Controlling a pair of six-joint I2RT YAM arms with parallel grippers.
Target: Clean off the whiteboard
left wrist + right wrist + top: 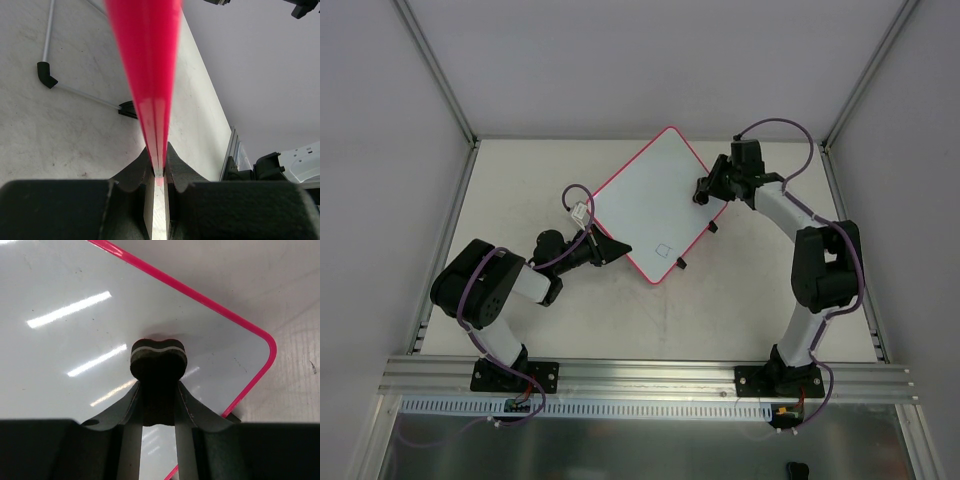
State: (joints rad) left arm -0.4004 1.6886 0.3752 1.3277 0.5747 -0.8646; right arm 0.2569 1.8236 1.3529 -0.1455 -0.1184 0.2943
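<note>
The whiteboard [650,205], white with a thin pink-red frame, lies turned like a diamond in the middle of the table. A faint small square mark [663,250] sits near its near corner. My left gripper [612,246] is shut on the board's left edge; the pink frame [150,75] runs edge-on between its fingers. My right gripper [705,190] is shut on the small black eraser [158,359] and holds it on the board [75,340] near its right corner.
Two small black clips [682,264] stick out of the board's near-right edge. Grey walls and metal posts [435,70] close in the table. A metal rail [640,375] runs along the near edge by the arm bases.
</note>
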